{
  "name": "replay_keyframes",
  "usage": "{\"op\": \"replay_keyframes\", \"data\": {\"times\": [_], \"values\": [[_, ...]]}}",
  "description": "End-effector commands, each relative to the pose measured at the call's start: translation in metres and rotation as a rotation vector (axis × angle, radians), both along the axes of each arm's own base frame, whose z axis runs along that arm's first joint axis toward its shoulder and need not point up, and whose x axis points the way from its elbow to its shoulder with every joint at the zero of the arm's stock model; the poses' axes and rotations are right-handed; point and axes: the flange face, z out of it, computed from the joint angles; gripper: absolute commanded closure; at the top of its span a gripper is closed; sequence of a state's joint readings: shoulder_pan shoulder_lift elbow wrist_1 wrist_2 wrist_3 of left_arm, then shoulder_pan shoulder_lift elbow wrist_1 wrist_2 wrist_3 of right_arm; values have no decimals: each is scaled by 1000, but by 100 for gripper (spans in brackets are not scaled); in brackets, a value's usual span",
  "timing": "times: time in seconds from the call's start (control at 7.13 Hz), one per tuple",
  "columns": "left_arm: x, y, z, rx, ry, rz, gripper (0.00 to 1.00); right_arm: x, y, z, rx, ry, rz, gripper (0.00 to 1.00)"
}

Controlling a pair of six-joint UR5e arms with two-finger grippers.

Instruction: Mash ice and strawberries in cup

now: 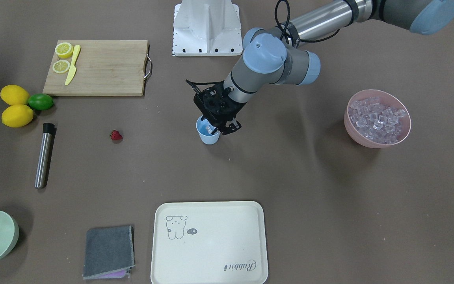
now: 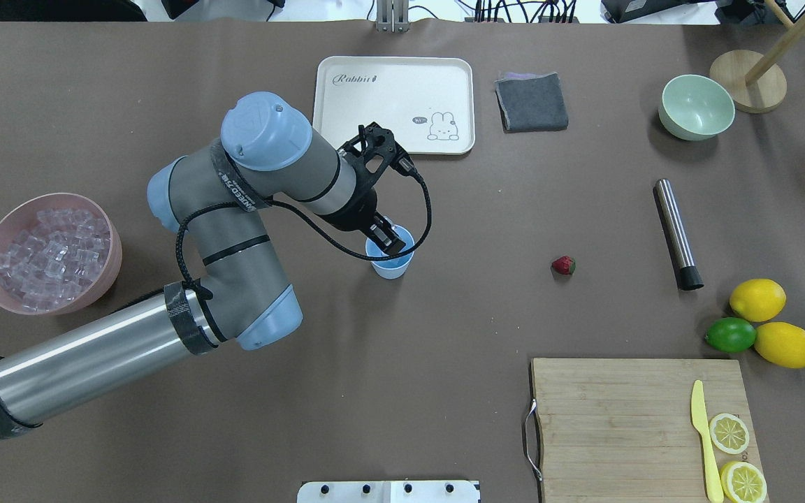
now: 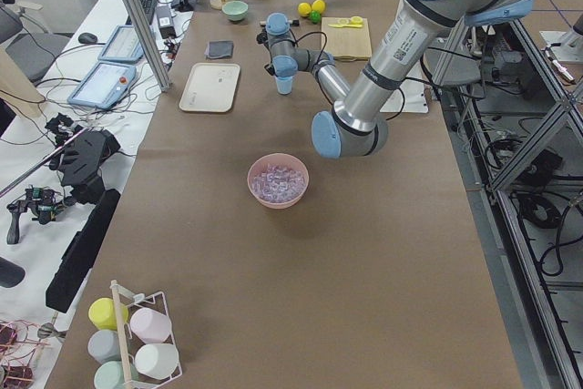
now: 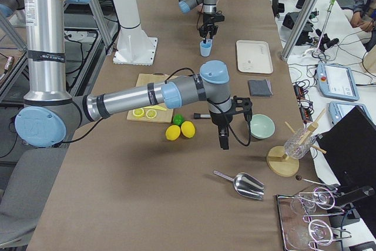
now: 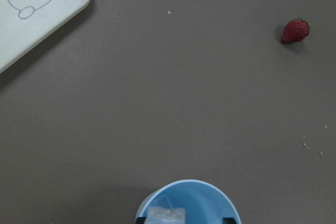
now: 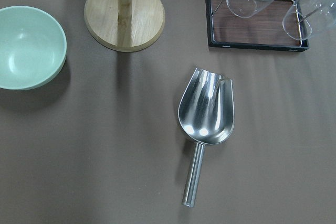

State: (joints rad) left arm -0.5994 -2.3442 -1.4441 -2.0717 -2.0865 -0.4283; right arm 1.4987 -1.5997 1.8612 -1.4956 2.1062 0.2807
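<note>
Early days tbh. Hovering left hand point(image 2: 390, 241) over cup point(image 2: 394, 269) mid-counter point(image 2: 486, 209), fingers half closed, gripping 1 ice cube point(image 5: 165, 216). Leaving strawberry point(image 2: 563, 265) out on the counter; not mashing anything yet imo.

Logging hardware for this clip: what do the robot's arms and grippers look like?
The left arm and right arm both have silver tubes, grey joints and round light-blue caps, with black bands wrapped round the tubes. The left gripper and right gripper are black, open-framed and two-fingered. A black cable loops past the left wrist.
</note>
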Motion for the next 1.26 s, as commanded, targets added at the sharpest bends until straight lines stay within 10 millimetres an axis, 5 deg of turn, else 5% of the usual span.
{"op": "replay_keyframes", "data": {"times": [0.0,0.28,0.42,0.84,1.12], "values": [[-1,1,-1,12,19,0,8,0,0,0,0,0,1,0],[-6,4,-9,5,49,-9,3,0,0,-1,1,-2,1,0],[-25,-3,-21,8,76,-35,3,-1,0,-2,2,-9,-3,0],[-143,-83,10,-35,77,-62,3,-7,1,-5,-5,-85,-30,0],[-183,-101,37,-31,38,-109,4,-8,5,-4,-9,-92,-32,0]]}}
